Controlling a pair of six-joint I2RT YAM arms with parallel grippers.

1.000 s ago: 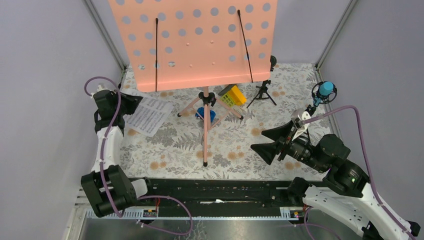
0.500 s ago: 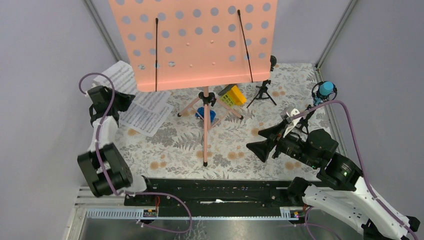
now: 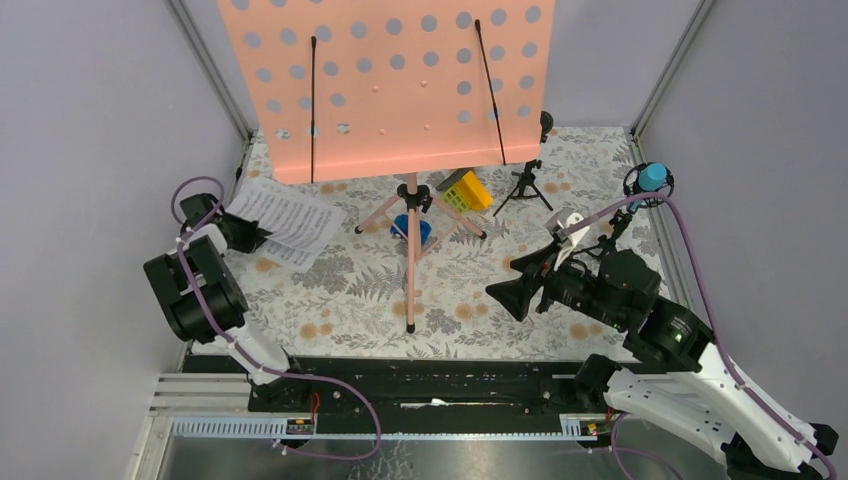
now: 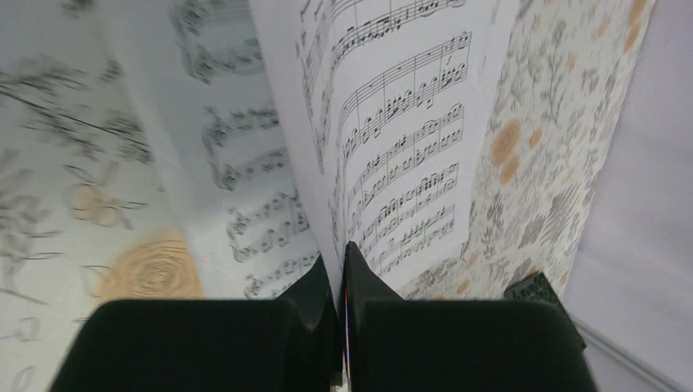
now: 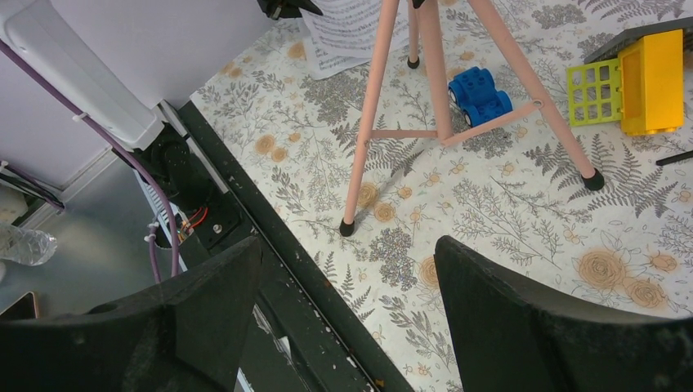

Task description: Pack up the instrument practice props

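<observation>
Cut edges, one blurred page, small things half hidden

Ahead of the left gripper [image 4: 342, 260], the white printed sheet-music pages [image 4: 392, 139] run off the top edge. Their left half is blurred, and their lower edge vanishes between the pressed-together fingers. Beyond the wide-apart right gripper [image 5: 347, 245], the pink perforated metal music stand [image 3: 390, 80] is cropped at the top in both views, the yellow-green plastic toy block [image 5: 646, 82] is cropped at the right, and the small black mic [image 3: 545, 122] at the stand's corner is too small to make out.

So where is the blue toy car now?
Top view: the blue toy car sits between the tripod legs of the pink stand, just left of the yellow block.
</observation>
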